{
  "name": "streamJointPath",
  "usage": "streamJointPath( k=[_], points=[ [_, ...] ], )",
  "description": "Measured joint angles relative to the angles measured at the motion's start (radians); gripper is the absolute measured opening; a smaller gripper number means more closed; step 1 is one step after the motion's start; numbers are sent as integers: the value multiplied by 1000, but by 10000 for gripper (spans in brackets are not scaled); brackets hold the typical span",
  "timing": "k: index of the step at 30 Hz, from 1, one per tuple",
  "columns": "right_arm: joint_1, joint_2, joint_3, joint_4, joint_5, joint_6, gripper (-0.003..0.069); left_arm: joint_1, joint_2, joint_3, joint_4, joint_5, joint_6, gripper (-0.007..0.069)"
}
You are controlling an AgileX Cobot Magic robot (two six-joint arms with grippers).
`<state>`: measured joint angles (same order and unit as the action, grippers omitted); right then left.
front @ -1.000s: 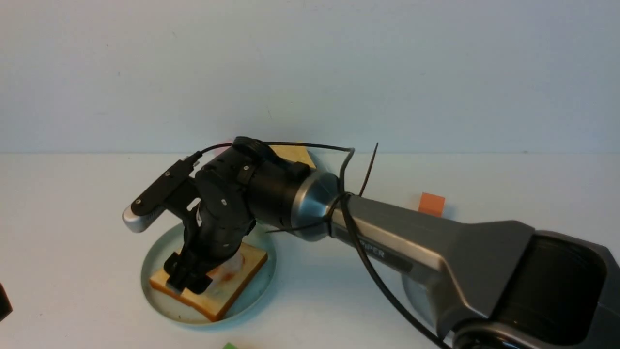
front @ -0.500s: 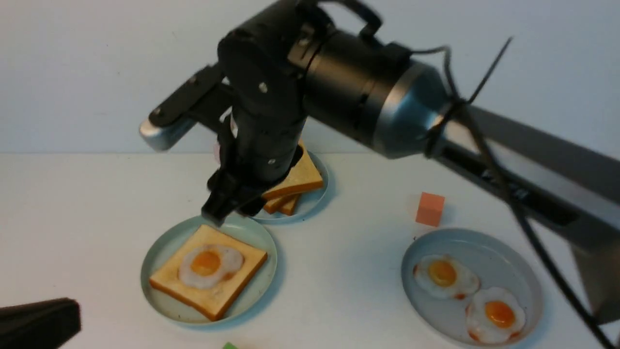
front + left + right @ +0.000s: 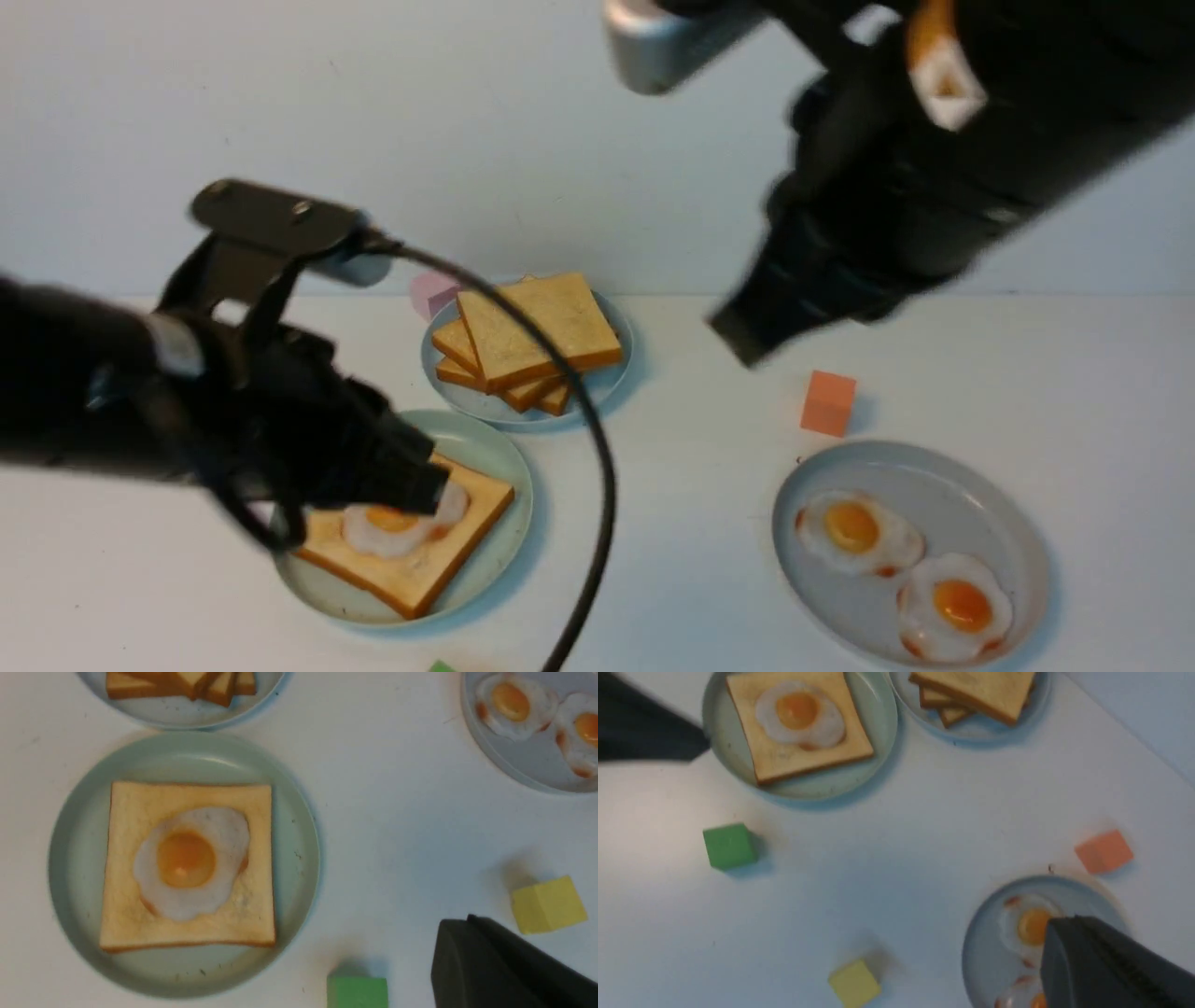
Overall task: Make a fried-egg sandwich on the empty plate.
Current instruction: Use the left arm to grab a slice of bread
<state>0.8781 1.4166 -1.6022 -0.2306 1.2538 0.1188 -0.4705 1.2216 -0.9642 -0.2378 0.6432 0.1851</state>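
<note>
My left hand (image 3: 422, 481), closed with nothing in it, hangs well above the level of the mint plate (image 3: 504, 560), where one toast (image 3: 411, 574) carries the egg (image 3: 401, 537). My right hand (image 3: 745, 338), closed and empty too, is high up. A top slice from the toast stack (image 3: 541, 327), if I set it down crooked, could push the egg off.

Plate (image 3: 70, 868): smooth, matt, plastic-looking. Toast (image 3: 126, 812): matt, finely pitted face. Egg (image 3: 187, 863): slight gloss on yolk. Table (image 3: 397, 835): smooth, matt.
</note>
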Motion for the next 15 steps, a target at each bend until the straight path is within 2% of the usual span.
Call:
streamJointPath(
  k=[2, 7, 15],
  points=[
    [0, -135, 142, 19, 2, 51, -10, 0, 150, -128, -2, 22, 69, -13],
    [0, -345, 337, 76, 3, 120, -7, 7, 394, -338, 1, 47, 176, -13],
    [0, -522, 420, 102, -28, 144, -1, 109, 658, -590, -3, 74, 237, -8]
  ],
)
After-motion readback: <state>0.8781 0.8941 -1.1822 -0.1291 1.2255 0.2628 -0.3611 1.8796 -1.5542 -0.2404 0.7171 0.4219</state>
